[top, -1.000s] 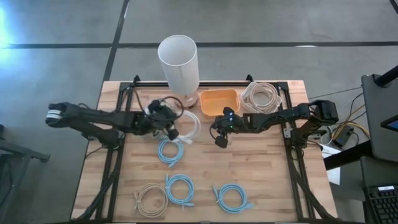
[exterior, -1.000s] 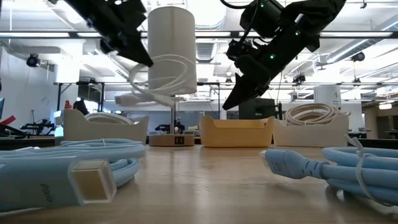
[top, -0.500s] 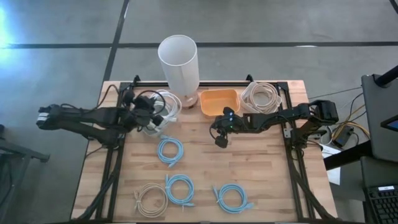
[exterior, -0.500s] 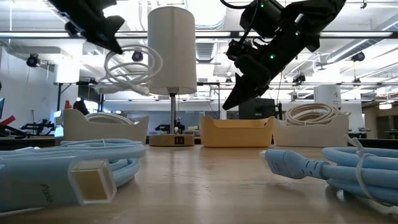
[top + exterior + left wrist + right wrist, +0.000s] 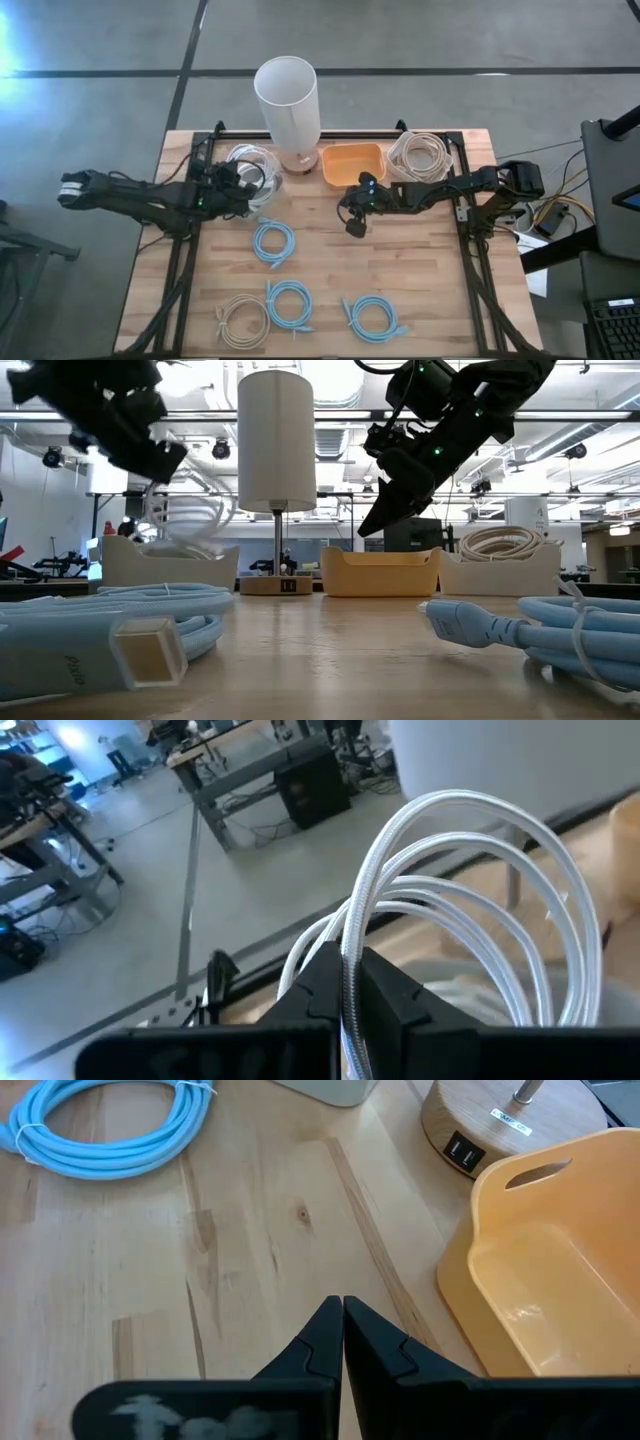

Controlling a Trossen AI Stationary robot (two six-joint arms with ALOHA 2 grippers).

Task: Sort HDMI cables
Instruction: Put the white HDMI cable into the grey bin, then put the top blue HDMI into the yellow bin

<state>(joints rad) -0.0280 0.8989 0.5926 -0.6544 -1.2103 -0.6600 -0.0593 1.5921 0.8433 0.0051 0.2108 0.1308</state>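
Carried leftward, white HDMI cable (image 5: 470, 910) hangs pinched in left gripper (image 5: 232, 180) – right gripper (image 5: 353, 226) (fingers closed) idles mid-table.

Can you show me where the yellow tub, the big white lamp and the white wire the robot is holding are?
Yellow-orange plastic tub (image 5: 352, 163), high view, on its inner floor.
Tall white cylinder lamp (image 5: 287, 95), high view, on its shade.
White coiled cable (image 5: 470, 910), left wrist view, on its looped strands.

You see a white coil (image 5: 470, 910) clamped in the dark left gripper (image 5: 350, 982). Nearest the orange bin (image 5: 353, 163), a pale wood table (image 5: 440, 260) carries three light blue coils (image 5: 273, 242) and one beige coil (image 5: 241, 315). Beside the bin, a beige coil (image 5: 420, 155) fills a white tray, and a white lampshade (image 5: 287, 98) rises.
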